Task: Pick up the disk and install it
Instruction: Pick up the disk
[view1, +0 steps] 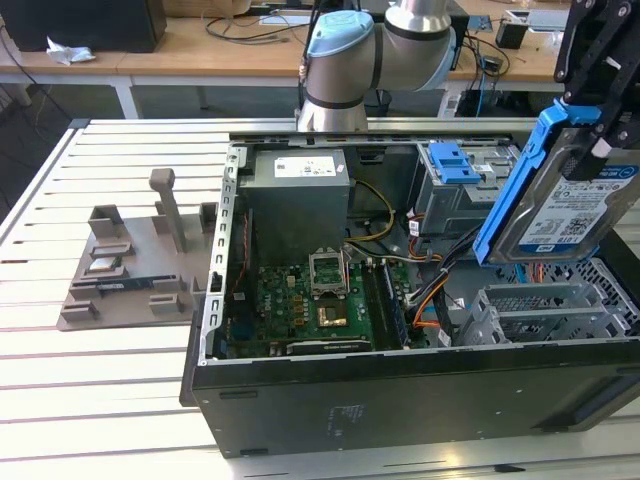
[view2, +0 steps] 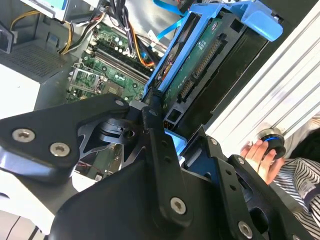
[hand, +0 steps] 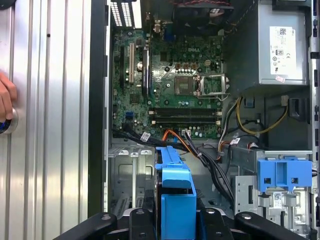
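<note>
The disk (view1: 560, 205), silver with a white-and-blue label and blue rails, hangs tilted above the right end of the open computer case (view1: 400, 395). My gripper (view1: 592, 112) comes down from the upper right and is shut on the disk's upper end. In the first wrist view the disk (hand: 176, 197) appears edge-on as a blue strip between the black fingers (hand: 140, 222), over the grey drive bay (hand: 127, 180). In the second wrist view its green underside (view2: 210, 55) faces the camera, clamped in the gripper (view2: 172, 131). The empty grey drive cage (view1: 545, 312) lies just below the disk.
A blue latch piece (view1: 452, 160) tops a second grey cage at the back. The motherboard (view1: 310, 300), power supply (view1: 298, 195) and loose cables (hand: 200, 147) fill the case. A grey fixture (view1: 130, 270) sits on the slatted table at the exterior view's left. A person's hand (view2: 259, 152) rests on a button.
</note>
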